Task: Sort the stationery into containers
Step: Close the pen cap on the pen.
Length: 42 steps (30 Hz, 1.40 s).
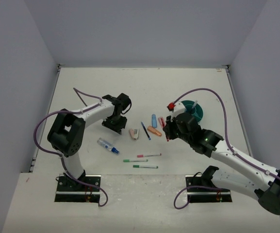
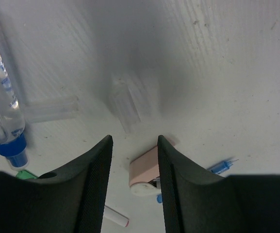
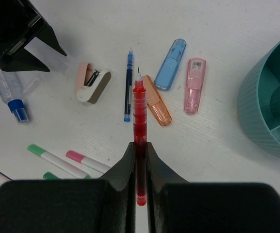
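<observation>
My right gripper (image 1: 167, 132) is shut on a red pen (image 3: 140, 109) and holds it above the table, left of the round teal cup (image 1: 194, 110), which shows at the right edge of the right wrist view (image 3: 271, 97). My left gripper (image 1: 113, 123) is open and empty, low over the table. A pink-and-white stapler (image 2: 147, 170) lies just beyond its fingertips. Blue (image 3: 171, 57), pink (image 3: 195, 85) and orange (image 3: 156, 99) highlighters and a blue pen (image 3: 129, 85) lie under the red pen. The clear blue-capped tube (image 1: 107, 145) lies near the left gripper.
Two green pens (image 1: 135, 160) and a pink pen (image 1: 149, 156) lie toward the near edge. Clear plastic caps (image 2: 127, 102) lie on the table ahead of the left gripper. Grey walls close the table on three sides.
</observation>
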Available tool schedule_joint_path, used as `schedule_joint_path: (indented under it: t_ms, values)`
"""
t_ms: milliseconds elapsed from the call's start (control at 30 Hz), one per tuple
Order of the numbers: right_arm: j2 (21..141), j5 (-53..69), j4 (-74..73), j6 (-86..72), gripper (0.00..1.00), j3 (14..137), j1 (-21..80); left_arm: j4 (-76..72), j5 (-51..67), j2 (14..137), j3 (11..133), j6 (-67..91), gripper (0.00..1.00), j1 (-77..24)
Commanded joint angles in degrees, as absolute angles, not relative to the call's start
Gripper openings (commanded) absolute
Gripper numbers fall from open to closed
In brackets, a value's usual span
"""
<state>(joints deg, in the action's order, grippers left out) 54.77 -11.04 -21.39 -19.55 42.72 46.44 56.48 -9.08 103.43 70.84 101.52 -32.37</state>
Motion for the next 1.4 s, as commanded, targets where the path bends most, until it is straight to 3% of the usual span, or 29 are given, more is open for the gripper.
schedule_joint_path:
  t_ms: [0,433,733,833,1133,1267,1367]
  values:
    - [55.19,-11.96,-19.43,-19.51,0.00,42.54,46.23,55.20,-9.23,104.23,69.27,103.98,0.44,-31.65]
    - [55.46,-11.44,-19.42,-19.42,0.00,42.54,46.23,52.16,-9.08,107.72,66.88,102.60,0.41,-30.67]
    - [55.25,-12.00,-19.42,-19.55,0.00,42.45,46.23,49.53,-8.50,106.78,64.73,100.89,0.03,-30.67]
    - [54.54,-11.78,-19.11,-19.60,0.00,42.17,46.27,49.06,-9.85,104.78,65.83,96.53,0.00,-30.78]
    - [48.52,6.37,-11.03,-17.93,0.00,38.85,46.25,43.16,-28.98,83.88,66.38,72.55,0.00,-38.34]
    - [49.08,22.46,6.40,-25.16,0.00,34.05,48.56,33.51,-25.99,72.06,62.80,56.46,0.00,-42.23]
    - [52.77,14.23,12.98,-29.10,0.00,33.40,56.55,27.37,-18.66,65.43,59.92,49.46,0.00,-43.29]
